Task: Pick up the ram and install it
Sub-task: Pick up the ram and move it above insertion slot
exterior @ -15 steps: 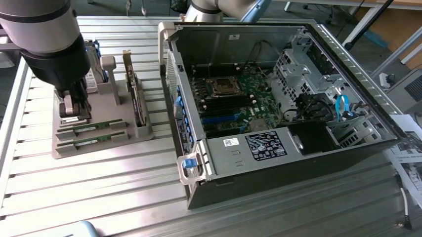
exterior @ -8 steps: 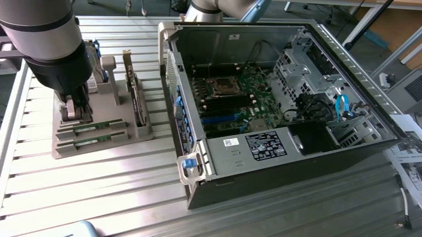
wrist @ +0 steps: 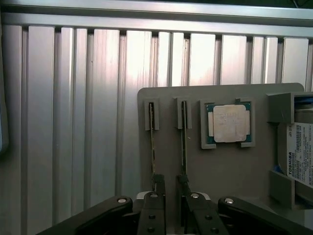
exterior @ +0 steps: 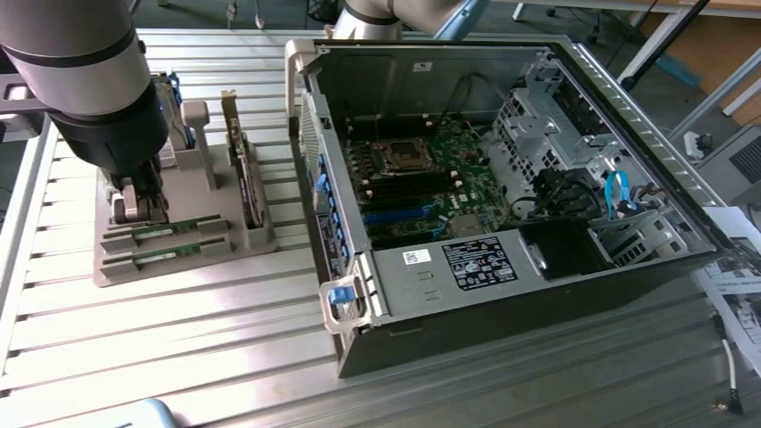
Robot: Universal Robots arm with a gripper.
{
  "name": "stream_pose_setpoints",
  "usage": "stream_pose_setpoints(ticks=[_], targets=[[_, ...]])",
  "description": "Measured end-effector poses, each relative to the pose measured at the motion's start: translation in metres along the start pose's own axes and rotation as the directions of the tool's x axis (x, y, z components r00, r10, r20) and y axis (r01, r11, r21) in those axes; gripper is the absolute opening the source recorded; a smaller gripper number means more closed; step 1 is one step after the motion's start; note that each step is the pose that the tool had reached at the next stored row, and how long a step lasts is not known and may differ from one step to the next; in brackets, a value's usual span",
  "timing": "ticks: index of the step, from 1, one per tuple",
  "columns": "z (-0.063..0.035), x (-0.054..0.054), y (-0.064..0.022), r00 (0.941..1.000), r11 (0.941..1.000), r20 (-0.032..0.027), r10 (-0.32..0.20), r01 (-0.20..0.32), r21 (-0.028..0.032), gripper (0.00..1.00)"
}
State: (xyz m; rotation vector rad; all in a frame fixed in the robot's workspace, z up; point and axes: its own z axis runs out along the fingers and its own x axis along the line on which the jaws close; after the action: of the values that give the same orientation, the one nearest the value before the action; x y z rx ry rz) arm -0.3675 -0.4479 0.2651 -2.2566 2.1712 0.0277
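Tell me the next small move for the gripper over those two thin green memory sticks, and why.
The open black gripper holds nothing; the gap between its fingers shows bare grey holder tray, while the two thin green ram sticks line up with the fingers themselves. So probably a slight sideways shift to centre on one stick.

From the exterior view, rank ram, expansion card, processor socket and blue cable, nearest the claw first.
1. ram, on the tray beside the claw.
2. expansion card, upright on the tray.
3. processor socket, inside the case.
4. blue cable, toward the exterior view's right.
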Motion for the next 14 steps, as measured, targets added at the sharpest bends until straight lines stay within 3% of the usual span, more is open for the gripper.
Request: stream_pose_setpoints(ticks=[14], targets=[[0.004,0.0001,0.0001,1.0,1.0,0.0002,0.0,0.0,0.0002,0.24]])
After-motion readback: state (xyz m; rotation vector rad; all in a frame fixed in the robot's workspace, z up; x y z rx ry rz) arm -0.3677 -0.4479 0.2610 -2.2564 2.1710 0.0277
